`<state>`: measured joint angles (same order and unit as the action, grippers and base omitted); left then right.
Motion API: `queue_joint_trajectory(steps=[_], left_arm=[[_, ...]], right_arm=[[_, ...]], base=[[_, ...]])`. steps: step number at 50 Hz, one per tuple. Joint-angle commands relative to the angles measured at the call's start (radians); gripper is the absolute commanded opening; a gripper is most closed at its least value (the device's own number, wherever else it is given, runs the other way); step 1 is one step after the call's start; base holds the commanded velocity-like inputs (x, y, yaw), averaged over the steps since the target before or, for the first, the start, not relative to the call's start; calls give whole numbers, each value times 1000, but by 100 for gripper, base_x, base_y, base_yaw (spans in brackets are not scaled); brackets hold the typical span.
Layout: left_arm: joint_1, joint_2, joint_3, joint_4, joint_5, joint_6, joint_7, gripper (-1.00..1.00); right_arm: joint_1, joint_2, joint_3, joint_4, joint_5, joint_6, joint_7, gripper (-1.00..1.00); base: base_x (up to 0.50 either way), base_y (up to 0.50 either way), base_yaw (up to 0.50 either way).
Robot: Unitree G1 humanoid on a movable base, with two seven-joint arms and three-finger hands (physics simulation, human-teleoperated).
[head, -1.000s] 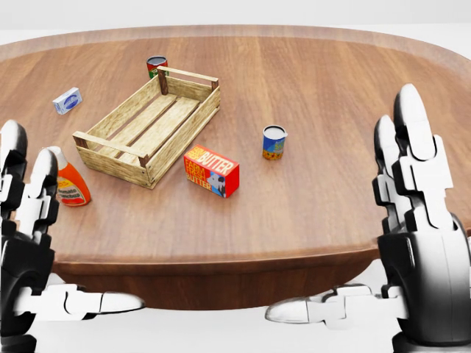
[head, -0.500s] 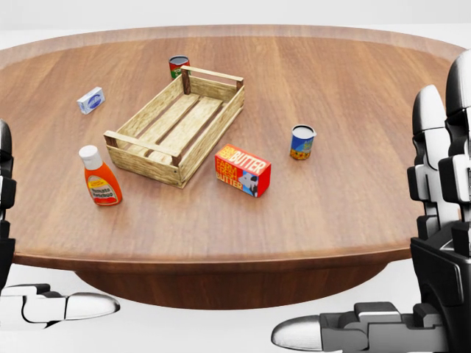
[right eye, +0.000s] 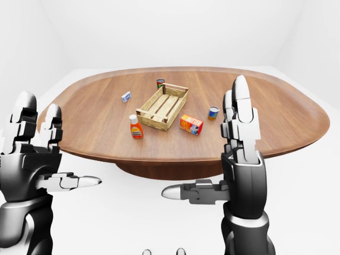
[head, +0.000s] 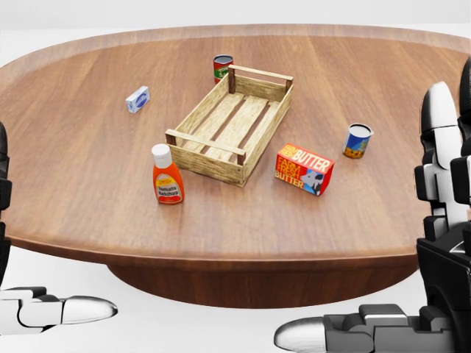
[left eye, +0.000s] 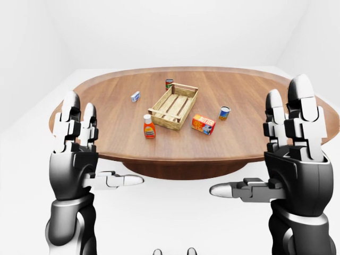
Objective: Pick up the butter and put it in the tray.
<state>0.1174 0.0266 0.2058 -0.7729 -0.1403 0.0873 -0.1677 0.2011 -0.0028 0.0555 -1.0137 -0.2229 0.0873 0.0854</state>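
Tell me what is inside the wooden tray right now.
The wooden tray holds nothing: only its bare slatted floor shows in the head view. The butter lies on the table to the tray's right. A sliver of floor along the tray's lower-left wall is bare too.

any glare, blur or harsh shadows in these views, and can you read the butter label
Head view: sharp, even light, only soft shadows under the butter and tray; the BUTTER label reads clearly. Left-eye view: a pale sheen across the table, no blur. Right-eye view: the label is too small to read.
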Motion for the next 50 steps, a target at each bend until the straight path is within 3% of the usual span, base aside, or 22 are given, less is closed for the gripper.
queue_joint_trajectory(steps=[1, 8, 50], left_arm=[[4, -7, -9, -6, 4, 0, -5, 100], [-4, -5, 1, 4, -2, 0, -3, 100], [-15, 1, 12, 6, -11, 0, 0, 100]], right_arm=[[-22, 10, -38, 1, 38, 0, -13, 100], [-23, 0, -30, -5, 51, 0, -28, 100], [-13, 1, -27, 6, 64, 0, -34, 100]], base=[[0, 0, 0], [5, 0, 0], [50, 6, 0]])
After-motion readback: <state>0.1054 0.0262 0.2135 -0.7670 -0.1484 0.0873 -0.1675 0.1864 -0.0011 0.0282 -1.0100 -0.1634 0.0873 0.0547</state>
